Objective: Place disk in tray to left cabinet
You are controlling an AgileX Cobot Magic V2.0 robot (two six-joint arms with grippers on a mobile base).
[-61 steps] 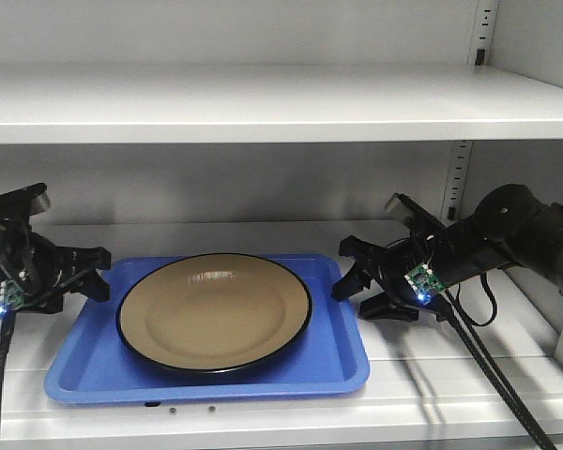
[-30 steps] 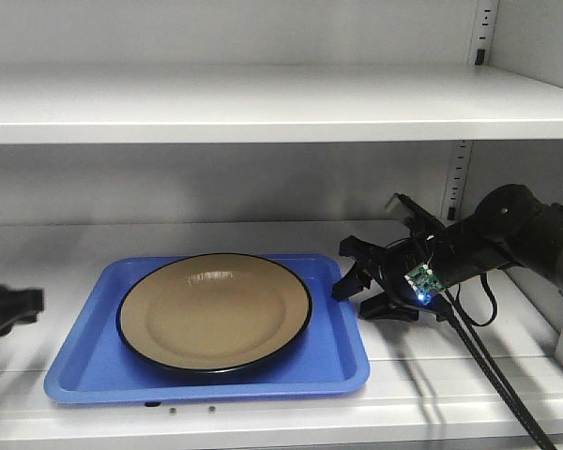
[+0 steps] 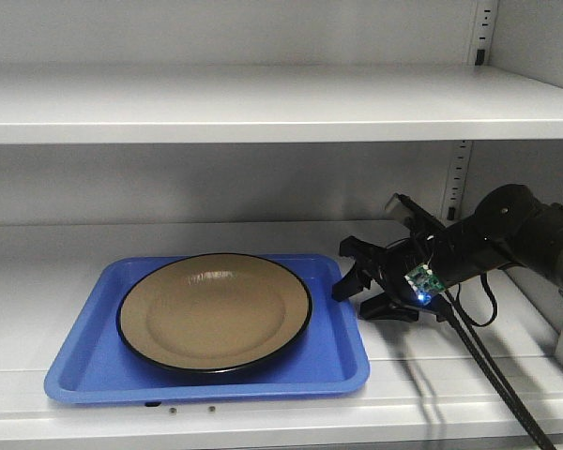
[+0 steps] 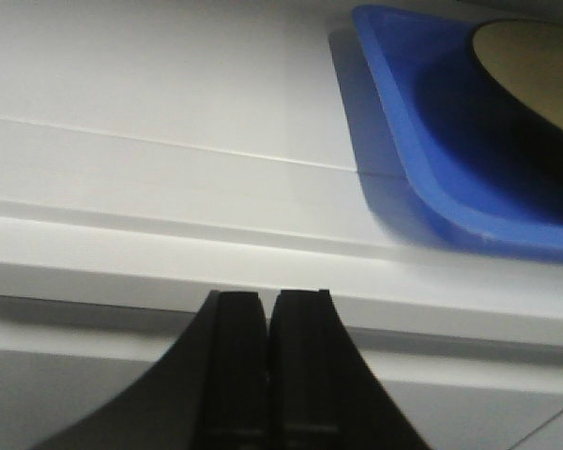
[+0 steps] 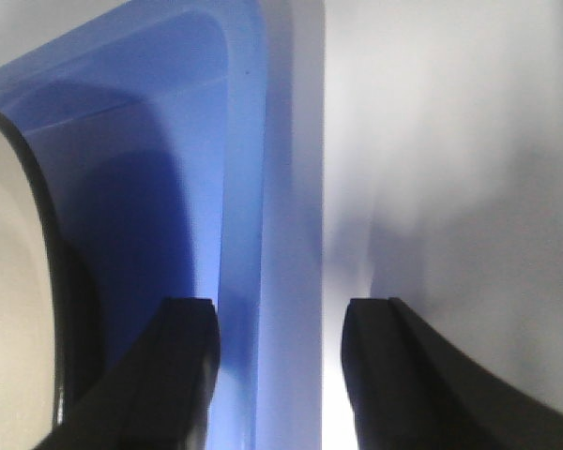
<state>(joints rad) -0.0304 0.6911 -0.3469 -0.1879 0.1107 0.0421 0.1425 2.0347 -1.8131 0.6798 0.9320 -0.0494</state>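
- Your disk [image 3: 214, 312] lies flat in the blue tray [image 3: 349, 365], nearly filling it, with its black rim just inside the tray's raised edge.
- The tray sits on the lower shelf [image 3: 469, 366] of the left cabinet [image 3: 263, 103], near the shelf's front edge; a second shelf runs above it and perforated strips show at the back right.
- Your right end effector [image 3: 351, 277] hangs just beside the tray's right rim in the front view, low over the shelf, with its arm reaching in from the right.
- In the right wrist view its two fingers [image 5: 183, 375] stand spread apart, one on each side of the tray's rim [image 5: 263, 281], gripping nothing; you cannot tell from here whether either finger touches the rim.
- Your left end effector [image 4: 266, 366] appears only in the left wrist view: its fingers are pressed together with nothing between them.
- It sits in front of the shelf's front lip, with the tray's left corner [image 4: 422, 178] up ahead to its right and well apart from it.
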